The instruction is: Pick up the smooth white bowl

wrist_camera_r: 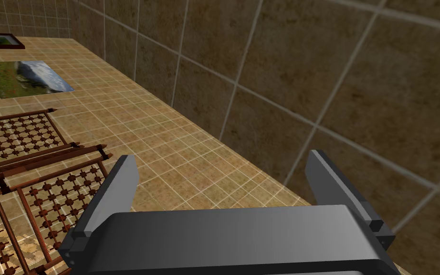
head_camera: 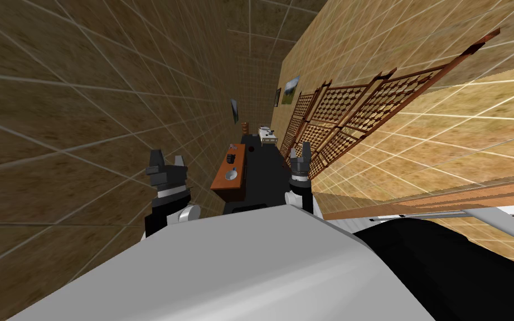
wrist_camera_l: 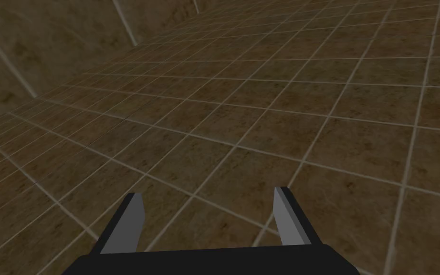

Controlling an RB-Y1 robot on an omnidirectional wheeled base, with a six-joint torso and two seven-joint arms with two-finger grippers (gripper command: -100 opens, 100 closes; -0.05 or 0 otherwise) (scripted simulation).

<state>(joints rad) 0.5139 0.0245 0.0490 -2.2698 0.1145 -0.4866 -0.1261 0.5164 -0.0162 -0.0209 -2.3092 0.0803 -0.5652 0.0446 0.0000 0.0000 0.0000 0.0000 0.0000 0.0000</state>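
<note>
Nearest you, your left hand (head_camera: 168, 159) and right hand (head_camera: 300, 148) both hang with fingers spread, holding nothing. Ahead of them and between the two, well apart from either, a red-brown worktop (head_camera: 240, 164) carries the pale bowl (head_camera: 231, 175) near its closer end, with a dark object (head_camera: 231, 159) just beyond the bowl.
</note>
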